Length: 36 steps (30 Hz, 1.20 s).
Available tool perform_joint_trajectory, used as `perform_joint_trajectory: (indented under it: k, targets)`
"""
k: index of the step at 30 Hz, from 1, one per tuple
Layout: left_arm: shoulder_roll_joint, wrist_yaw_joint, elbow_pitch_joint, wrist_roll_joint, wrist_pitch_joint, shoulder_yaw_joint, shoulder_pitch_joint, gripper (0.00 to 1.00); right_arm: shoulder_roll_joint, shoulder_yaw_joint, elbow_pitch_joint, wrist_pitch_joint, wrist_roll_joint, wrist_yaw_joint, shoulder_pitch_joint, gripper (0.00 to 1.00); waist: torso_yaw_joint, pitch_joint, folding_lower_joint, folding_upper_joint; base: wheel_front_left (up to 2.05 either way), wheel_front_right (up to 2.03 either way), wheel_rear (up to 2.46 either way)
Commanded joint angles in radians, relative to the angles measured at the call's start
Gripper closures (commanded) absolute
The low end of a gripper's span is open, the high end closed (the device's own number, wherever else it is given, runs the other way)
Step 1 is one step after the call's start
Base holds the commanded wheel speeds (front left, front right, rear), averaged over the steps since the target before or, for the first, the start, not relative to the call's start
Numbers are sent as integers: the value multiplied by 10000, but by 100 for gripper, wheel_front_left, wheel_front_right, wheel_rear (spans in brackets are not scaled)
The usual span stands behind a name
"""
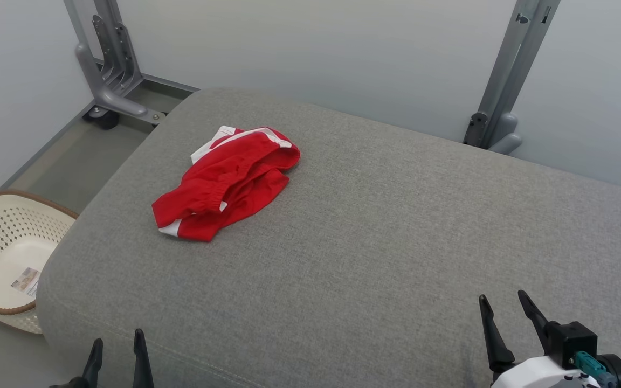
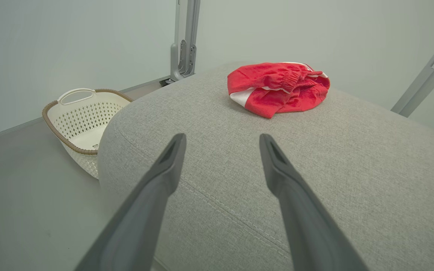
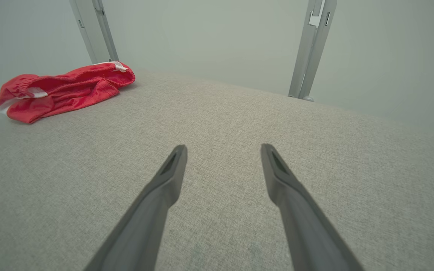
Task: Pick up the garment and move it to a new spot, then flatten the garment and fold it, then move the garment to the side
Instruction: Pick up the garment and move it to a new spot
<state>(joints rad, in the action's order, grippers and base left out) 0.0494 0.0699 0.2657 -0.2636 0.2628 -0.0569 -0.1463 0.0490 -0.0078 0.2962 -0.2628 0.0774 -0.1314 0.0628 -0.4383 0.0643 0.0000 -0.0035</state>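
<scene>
Left gripper (image 1: 118, 337) and right gripper (image 1: 502, 295), fingers spread wide and empty, sit at the cushion's (image 1: 370, 215) near edge in your head view; the red garment (image 1: 229, 180) lies crumpled toward its far left corner. Your left wrist view shows it ahead, untouched. Your right wrist view puts it well apart, far left.

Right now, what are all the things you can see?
garment: one, red with white trim, crumpled on the cushion's far left part
cushion: one, grey, wide pad under the garment
basket: one, cream with brown rim, on the floor left of the cushion
metal posts: two, grey, behind the cushion by the wall
left gripper: one, dark, open, near left edge
right gripper: one, dark, open, near right edge
</scene>
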Motion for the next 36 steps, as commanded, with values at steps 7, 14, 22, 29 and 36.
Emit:
perform_joint_trajectory:
  k: [7,14,22,29,36]
  targets:
    - [18,176,120,-294,26,340,1265,0,340,13,-230,-27,-132,14,-532,0,539,-1073,0,35,0,0,0]
    - [32,353,1365,-979,-68,1159,3715,0,1237,195,-633,-27,-30,14,-1441,0,1026,-3024,0,35,0,0,0]
    - [604,305,4276,-969,-718,1282,7198,0,2028,437,-1034,-27,219,14,-2263,0,1699,-4837,0,35,0,0,0]
    - [1165,-320,6884,-994,-1378,1027,8814,9,2116,537,-1217,-27,450,14,-2621,0,2325,-5240,0,35,0,0,0]
    - [1571,-84,7914,-942,-805,1141,8960,100,1564,469,-1108,-27,559,13,-2444,0,2930,-4502,0,35,0,0,0]
